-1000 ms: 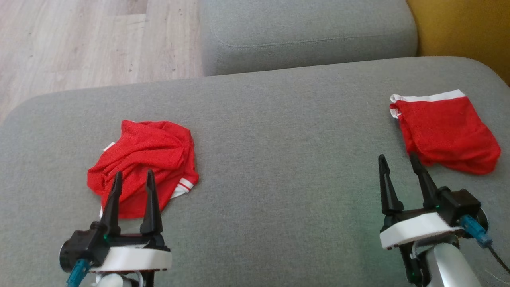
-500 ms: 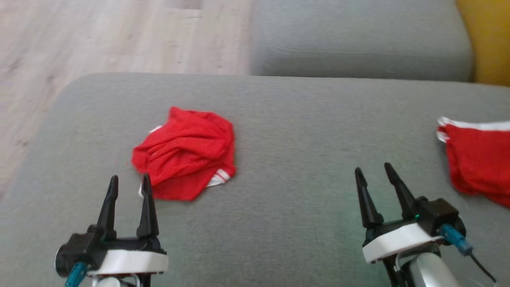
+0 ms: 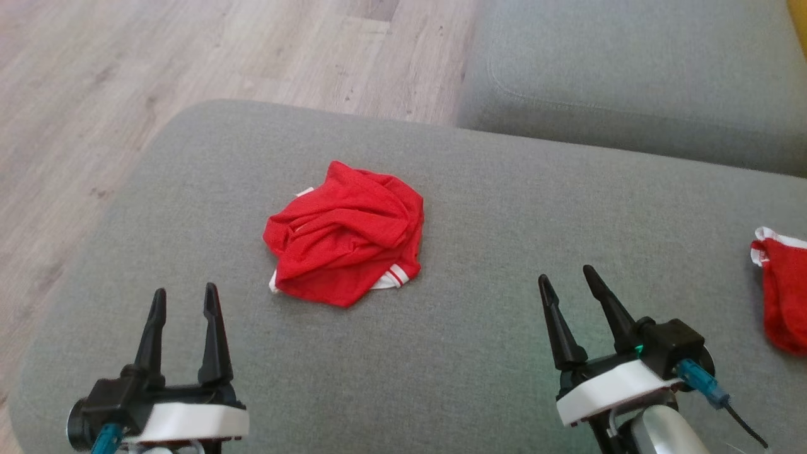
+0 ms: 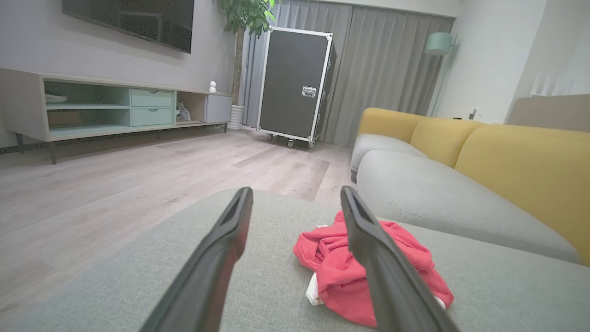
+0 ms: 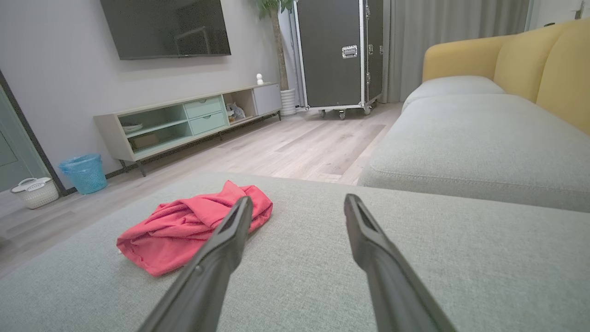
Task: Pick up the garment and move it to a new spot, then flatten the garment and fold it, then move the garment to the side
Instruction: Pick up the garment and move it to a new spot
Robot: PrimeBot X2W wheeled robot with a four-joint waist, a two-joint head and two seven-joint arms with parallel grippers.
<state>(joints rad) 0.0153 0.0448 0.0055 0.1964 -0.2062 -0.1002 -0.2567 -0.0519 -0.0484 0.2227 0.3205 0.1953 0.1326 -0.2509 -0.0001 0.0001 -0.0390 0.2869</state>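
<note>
A crumpled red garment [image 3: 345, 247] lay untouched on the grey sofa seat [image 3: 492, 208], ahead of and between the left gripper [image 3: 184, 290] and right gripper [image 3: 566, 274], both hanging with fingers spread and empty, apparently poised for the first pick-up.

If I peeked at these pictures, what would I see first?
A bright red crumpled garment lies in a heap in the middle of the grey cushion. The left claw and right claw are open near the bottom, and a second red garment peeks in at the right edge.
</note>
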